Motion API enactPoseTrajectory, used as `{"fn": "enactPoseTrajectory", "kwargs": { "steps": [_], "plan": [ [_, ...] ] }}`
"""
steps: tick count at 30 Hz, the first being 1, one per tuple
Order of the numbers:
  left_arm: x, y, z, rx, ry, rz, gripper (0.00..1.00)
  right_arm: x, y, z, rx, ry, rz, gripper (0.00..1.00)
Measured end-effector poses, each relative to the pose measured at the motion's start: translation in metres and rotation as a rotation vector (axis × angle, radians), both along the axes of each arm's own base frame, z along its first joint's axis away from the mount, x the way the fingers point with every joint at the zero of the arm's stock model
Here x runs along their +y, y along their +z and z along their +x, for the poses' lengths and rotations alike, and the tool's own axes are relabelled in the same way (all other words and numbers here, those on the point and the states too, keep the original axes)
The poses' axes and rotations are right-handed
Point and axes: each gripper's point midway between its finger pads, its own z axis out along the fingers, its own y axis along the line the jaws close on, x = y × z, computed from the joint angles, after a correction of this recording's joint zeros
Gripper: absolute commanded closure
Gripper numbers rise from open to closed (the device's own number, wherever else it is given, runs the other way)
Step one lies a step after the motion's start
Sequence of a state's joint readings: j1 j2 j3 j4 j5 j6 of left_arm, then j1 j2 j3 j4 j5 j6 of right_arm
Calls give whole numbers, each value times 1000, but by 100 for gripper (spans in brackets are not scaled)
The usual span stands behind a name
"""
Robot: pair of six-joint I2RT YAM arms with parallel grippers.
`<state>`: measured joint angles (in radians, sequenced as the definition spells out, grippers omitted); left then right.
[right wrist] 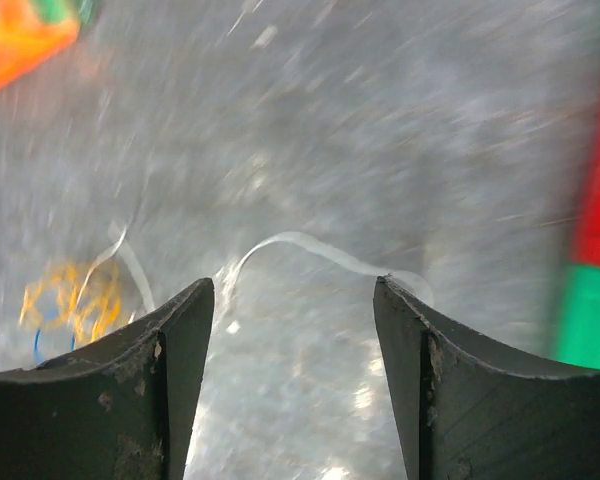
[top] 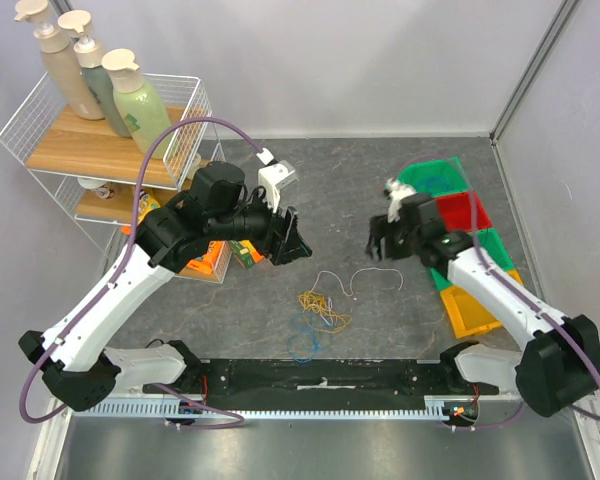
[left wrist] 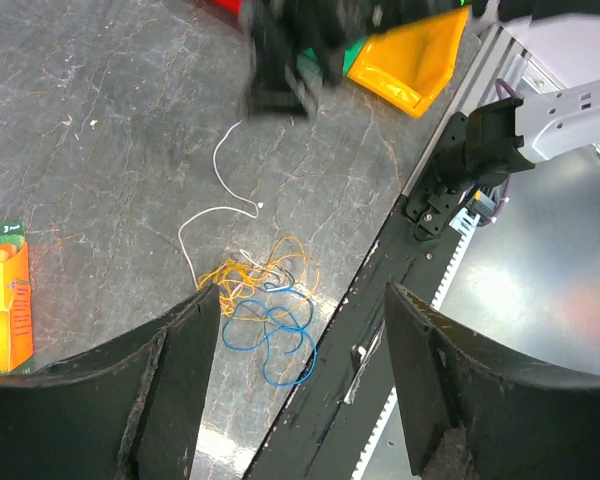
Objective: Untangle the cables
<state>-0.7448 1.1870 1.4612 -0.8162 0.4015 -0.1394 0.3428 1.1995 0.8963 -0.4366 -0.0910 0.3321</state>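
Your R gripper [top: 382, 245] hangs partly open, empty; white cable [top: 365, 275] lies on the table [top: 340, 190] just near of it. L gripper [top: 292, 245] is open too, w/ the yellow-blue tangle [top: 320, 310] nearer, between the arms.

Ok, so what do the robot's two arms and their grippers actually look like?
The left arm and right arm both have white link shells with black joints and black bases. A purple hose runs along each. The left gripper and right gripper are black. Their jaws are broad, dark, curved wedges with scuffed, dusty tips. No markings are readable.
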Motion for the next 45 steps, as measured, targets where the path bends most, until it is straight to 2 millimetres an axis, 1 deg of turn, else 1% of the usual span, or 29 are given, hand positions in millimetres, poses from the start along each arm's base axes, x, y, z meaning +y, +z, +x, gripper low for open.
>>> {"fn": "enactPoseTrajectory", "kwargs": {
  "steps": [3,4,6,7,8,10,11,12,14,15,16,17,18,21,22,23,25,27,28,31,35,38,41,43,45],
  "plan": [
    [-2,0,-2,-1,-9,-1,28,45,-34,-44,99,164,-14,28],
    [-3,0,-3,-1,-14,-1,29,57,-44,-59,123,214,-17,28],
    [-4,0,-5,0,-21,0,30,73,-54,-77,144,281,-4,28],
    [-5,-1,-5,2,-23,2,32,80,-57,-82,150,302,11,26],
    [-5,-2,-5,5,-24,4,32,83,-57,-84,151,309,22,25],
    [-7,-6,-4,13,-26,13,33,82,-57,-78,141,266,28,24],
    [-8,-8,-3,18,-26,17,33,78,-57,-72,136,223,27,25],
    [-9,-10,-2,24,-25,23,33,69,-56,-64,138,154,41,25],
    [-10,-14,-1,34,-25,32,34,36,-55,-42,133,-30,77,25],
    [-11,-15,-1,36,-25,34,34,18,-54,-34,124,-110,87,25],
    [-11,-16,0,39,-25,37,34,5,-52,-29,112,-168,93,25],
    [-11,-17,-1,41,-26,39,34,-5,-48,-25,94,-203,93,25],
    [-11,-18,-1,43,-26,40,34,-7,-42,-22,71,-204,96,24],
    [-11,-19,-1,44,-27,42,34,-4,-21,-13,14,-169,83,22],
    [-11,-19,-1,45,-27,42,34,-7,-16,-9,4,-179,71,23],
    [-11,-19,-1,45,-27,42,34,-16,-10,-3,-2,-220,51,23],
    [-10,-19,-2,47,-27,44,34,-43,-5,12,-11,-328,18,29],
    [-10,-20,-2,49,-27,47,34,-85,-5,22,-6,-471,-10,35],
    [-10,-20,-3,51,-27,48,34,-108,-6,25,-3,-550,-27,37],
    [-9,-20,-3,52,-26,50,34,-162,-7,25,-5,-716,-60,39],
    [-8,-21,-3,50,-24,51,34,-209,-8,28,-11,-837,-9,39],
    [-6,-21,-4,49,-21,52,34,-235,-21,31,13,-893,19,38],
    [-4,-21,-6,48,-20,52,34,-246,-38,31,58,-900,19,38],
    [-4,-21,-7,47,-20,52,34,-251,-45,30,82,-898,23,37],
    [-3,-21,-7,45,-18,51,34,-259,-47,31,92,-903,20,37]
  ]
}}
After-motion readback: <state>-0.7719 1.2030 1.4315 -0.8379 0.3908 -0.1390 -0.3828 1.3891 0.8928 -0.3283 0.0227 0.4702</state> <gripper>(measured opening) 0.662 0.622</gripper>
